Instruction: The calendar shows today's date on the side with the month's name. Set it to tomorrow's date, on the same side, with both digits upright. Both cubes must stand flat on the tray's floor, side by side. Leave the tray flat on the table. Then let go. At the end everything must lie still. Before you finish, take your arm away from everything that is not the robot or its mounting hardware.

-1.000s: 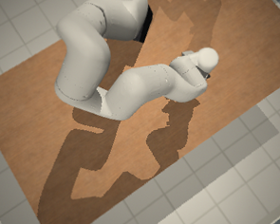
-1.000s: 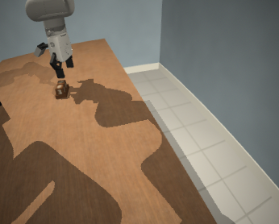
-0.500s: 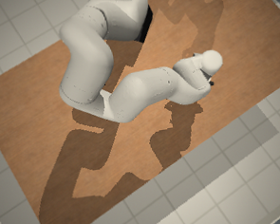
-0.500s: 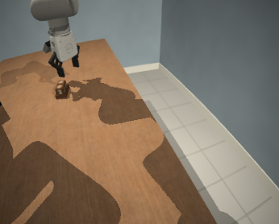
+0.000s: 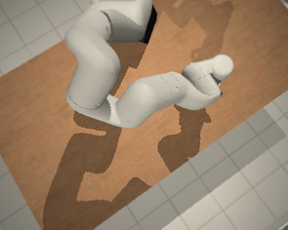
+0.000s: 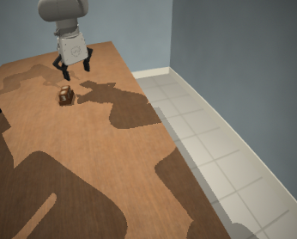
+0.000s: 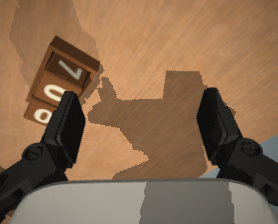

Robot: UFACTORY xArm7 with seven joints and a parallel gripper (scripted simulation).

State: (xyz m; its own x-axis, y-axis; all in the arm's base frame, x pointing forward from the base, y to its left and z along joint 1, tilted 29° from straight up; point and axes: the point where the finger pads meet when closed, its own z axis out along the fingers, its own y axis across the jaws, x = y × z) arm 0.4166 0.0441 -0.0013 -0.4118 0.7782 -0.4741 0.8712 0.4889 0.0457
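Blue-gray walls [image 6: 232,64] stood around a floor [image 5: 211,225] [image 6: 215,172] with big pale tiles, and we saw a brown wood table [image 5: 22,108] [image 6: 107,150] [image 7: 130,35] with dark shadows on it. The white arm [image 5: 153,95] [image 6: 64,9] bent out over the table. At its end we saw the gripper [image 6: 76,74] [image 7: 140,104] up in the air, with its two black fingers pointing down. Its jaws were wide open, as far as they go, and they had hold of nothing. The little brown calendar [image 6: 65,95] [image 7: 76,52] was on the table, lower than the jaws and off to one side, not in the gap between them. In the wrist view we found it by the left-hand finger, and the tip of that finger hid a bit of it. It looked tilted to us in that view. We could see a pale number in the shade by the dark edge, but we could not tell for sure which number it was. Next to it was a big white 0, and past that was one more round white mark, partly behind the finger. We could not read the whole date. In the top view the arm hid the calendar from us.
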